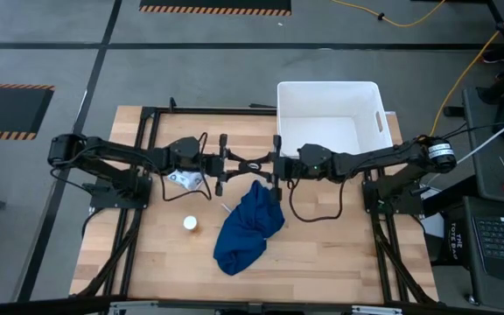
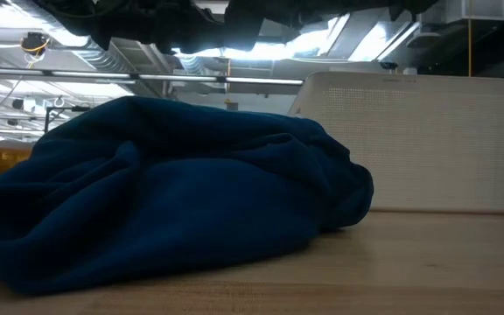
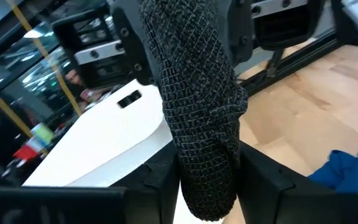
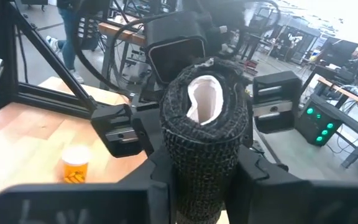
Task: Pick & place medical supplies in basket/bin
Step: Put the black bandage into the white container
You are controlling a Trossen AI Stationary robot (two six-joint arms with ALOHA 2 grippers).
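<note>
Meeting nose to nose at the centre of the high view, the left gripper (image 1: 227, 164) and right gripper (image 1: 272, 166) both bracket the small black cylinder wrapped in dark mesh (image 3: 201, 112), held in the air above the table. In each wrist view the roll sits between that arm's dark fingers with fingers on both flanks, so both appear closed on it, though how firmly either one grips I cannot tell.

If this is a handover, the risk is timing: should one side let go before the other has a firm hold, the soft roll could slip and drop onto the large crumpled dark-blue cloth (image 1: 247, 227) just below centre, or roll across the wooden table (image 1: 339, 245). Both pulling at once could squash or twist it.

The white rectangular plastic tub (image 1: 329, 118) sits at upper right, just behind the right arm, nothing blocking it. A small white packet with dark marks (image 1: 182, 180) lies under the left arm, and a tiny white-orange round item (image 1: 190, 224) sits at lower left of centre, well clear.
</note>
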